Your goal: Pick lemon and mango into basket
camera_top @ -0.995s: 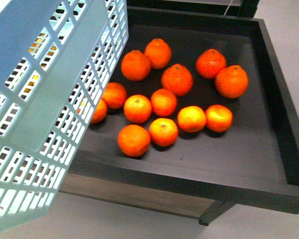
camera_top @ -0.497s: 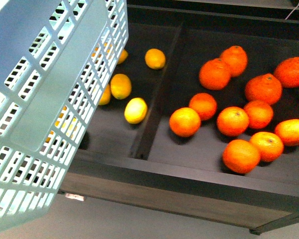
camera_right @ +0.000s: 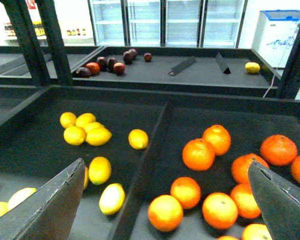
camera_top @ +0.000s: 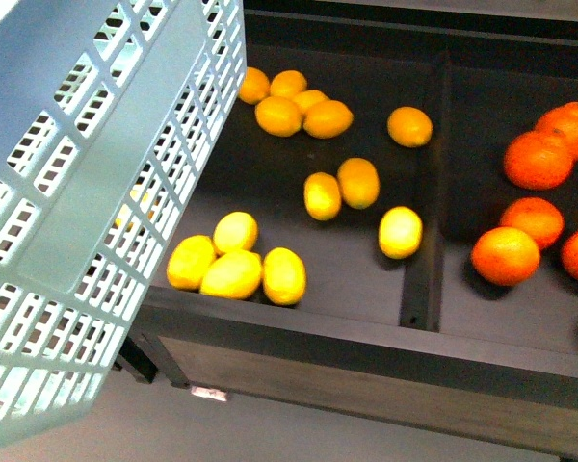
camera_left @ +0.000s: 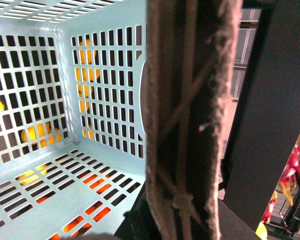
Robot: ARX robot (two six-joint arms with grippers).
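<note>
The light teal basket [camera_top: 96, 192] fills the left of the front view, held up and tilted. My left gripper [camera_left: 176, 212] is shut on its grey-brown handle [camera_left: 187, 125]; the basket's slotted floor [camera_left: 45, 200] is bare. Several yellow lemons lie in the dark tray's left compartment, one by the divider [camera_top: 401, 232] and a cluster at the front [camera_top: 233, 274]. My right gripper [camera_right: 165, 210] is open above the tray, its fingers [camera_right: 45, 205] spread over a lemon [camera_right: 112, 198] and the tangerines. No mango is in view.
Orange tangerines [camera_top: 506, 255] fill the right compartment, also seen in the right wrist view [camera_right: 198, 154]. A raised divider [camera_top: 426, 241] splits the tray, whose front wall [camera_top: 366, 351] is high. Another tray with dark fruit [camera_right: 112, 64] lies behind, with black uprights [camera_right: 50, 40].
The front view has swung left along the shelf, from tangerines only to the lemon compartment. The basket keeps its place in the view.
</note>
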